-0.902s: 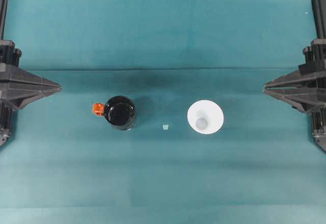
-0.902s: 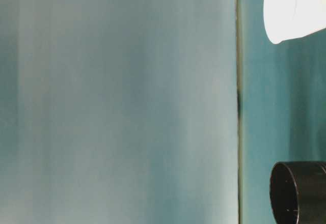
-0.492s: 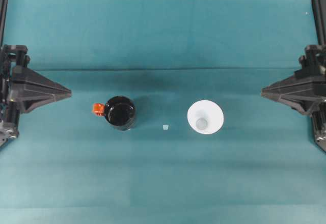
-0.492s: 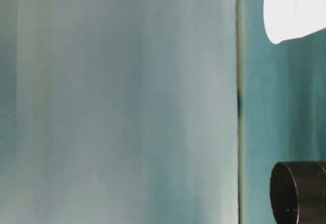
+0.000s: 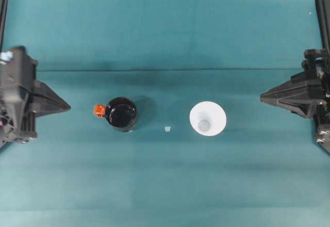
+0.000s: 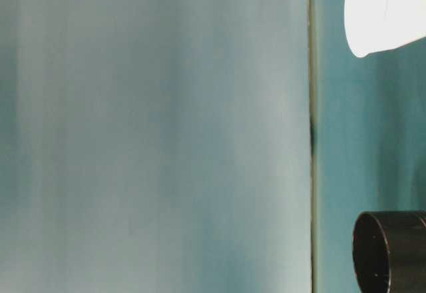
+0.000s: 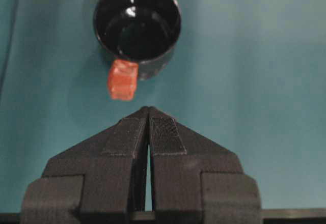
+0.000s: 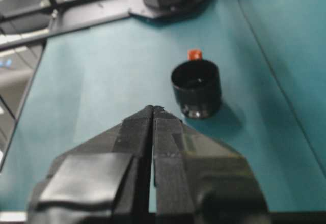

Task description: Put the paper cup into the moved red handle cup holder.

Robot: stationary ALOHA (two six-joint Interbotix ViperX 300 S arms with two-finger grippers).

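Since the earlier frames the left gripper (image 5: 66, 106) has swung and tipped toward the holder; the right gripper (image 5: 264, 97) has crept slightly inward. Cup and holder unmoved.

Teal table (image 5: 165, 185): broad, bare but for a small pale scrap (image 5: 167, 129) between the two objects.

Red handle cup holder (image 5: 121, 114): left of centre, upright, glossy black, likely rigid; handle tab facing the left arm.

Paper cup (image 5: 208, 118): right of centre, well apart from the holder, mouth up. Judged light, thin-walled, easily crushed; pinch the rim wall gently.

Both claws clenched, empty. No readable writing or brands.
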